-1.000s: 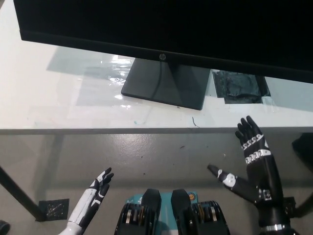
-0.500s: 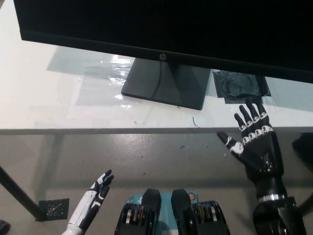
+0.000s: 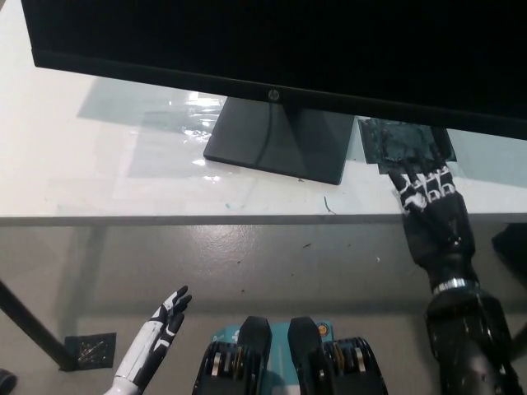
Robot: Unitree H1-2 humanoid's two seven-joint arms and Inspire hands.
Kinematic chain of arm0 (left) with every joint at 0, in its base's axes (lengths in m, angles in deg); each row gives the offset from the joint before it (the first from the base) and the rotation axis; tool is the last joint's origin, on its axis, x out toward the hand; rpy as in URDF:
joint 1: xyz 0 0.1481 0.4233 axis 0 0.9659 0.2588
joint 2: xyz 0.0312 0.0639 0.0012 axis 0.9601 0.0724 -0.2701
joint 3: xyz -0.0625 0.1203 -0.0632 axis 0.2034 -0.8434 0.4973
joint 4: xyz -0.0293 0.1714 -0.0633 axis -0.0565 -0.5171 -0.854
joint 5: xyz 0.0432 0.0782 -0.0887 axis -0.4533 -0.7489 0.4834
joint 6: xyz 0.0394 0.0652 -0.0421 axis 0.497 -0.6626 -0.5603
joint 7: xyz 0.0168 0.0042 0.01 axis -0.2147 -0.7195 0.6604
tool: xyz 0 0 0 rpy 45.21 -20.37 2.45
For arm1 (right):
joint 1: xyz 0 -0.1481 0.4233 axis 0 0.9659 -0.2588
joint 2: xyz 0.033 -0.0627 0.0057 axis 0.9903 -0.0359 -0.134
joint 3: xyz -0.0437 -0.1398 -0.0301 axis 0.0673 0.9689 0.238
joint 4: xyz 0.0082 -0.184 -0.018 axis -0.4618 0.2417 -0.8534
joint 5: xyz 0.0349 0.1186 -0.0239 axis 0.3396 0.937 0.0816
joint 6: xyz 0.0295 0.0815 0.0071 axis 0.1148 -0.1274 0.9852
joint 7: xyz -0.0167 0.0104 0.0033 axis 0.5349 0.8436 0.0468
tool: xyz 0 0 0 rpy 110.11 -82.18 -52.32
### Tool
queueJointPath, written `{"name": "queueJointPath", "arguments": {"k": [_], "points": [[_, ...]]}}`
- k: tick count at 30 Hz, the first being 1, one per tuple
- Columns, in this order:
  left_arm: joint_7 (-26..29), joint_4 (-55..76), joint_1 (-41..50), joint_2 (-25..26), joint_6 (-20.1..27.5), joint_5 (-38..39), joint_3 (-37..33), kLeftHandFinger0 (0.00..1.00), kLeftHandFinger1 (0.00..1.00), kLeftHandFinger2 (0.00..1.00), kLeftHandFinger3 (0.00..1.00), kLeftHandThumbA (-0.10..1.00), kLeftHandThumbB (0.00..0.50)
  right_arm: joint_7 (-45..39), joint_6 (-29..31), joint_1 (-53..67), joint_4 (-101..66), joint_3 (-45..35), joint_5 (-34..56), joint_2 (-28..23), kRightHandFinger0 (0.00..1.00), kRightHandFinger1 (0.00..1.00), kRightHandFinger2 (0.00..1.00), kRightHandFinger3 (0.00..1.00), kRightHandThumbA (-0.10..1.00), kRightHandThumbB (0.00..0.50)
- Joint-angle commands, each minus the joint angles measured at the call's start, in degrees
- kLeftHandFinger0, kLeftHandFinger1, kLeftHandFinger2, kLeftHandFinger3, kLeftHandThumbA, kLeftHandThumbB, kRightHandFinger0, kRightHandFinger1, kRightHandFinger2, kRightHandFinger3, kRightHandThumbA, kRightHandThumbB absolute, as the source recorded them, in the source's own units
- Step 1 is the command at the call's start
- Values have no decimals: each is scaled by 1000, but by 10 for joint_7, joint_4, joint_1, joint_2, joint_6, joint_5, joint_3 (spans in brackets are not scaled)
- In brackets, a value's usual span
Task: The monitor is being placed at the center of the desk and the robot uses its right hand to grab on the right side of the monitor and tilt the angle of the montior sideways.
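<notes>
Head view: the monitor [image 3: 272, 49] is seen standing mid-desk on its dark base [image 3: 280, 140], screen edge overhanging the white desk [image 3: 99, 181]. The black right hand [image 3: 428, 210] is raised over the desk's front edge, below the monitor's lower right bezel, fingers [image 3: 420, 185] extended and apart, nothing held. The reaching step is judged under way; next, the right edge must be gripped and the screen swivelled sideways. The white left hand [image 3: 165, 321] hangs low, open. A small HP logo [image 3: 269, 95] can be read on the bezel.
</notes>
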Motion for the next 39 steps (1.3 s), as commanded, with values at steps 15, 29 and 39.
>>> {"name": "queueJointPath", "arguments": {"k": [15, 29, 39], "points": [[1, 14, -6, 8, 42, 5, 5, 1000, 1000, 1000, 1000, 1000, 303, -119, -123, -138, 143, -142, 143, 68, 1000, 1000, 1000, 1000, 1000, 357], [1, 12, -10, 8, 42, 5, 4, 1000, 1000, 1000, 1000, 1000, 294, -140, -115, -200, 216, -172, 113, 65, 1000, 1000, 1000, 1000, 1000, 355], [0, 15, -7, 7, 42, 6, 4, 1000, 1000, 1000, 1000, 1000, 299, -145, -100, -248, 267, -193, 92, 49, 1000, 1000, 1000, 1000, 1000, 364]]}}
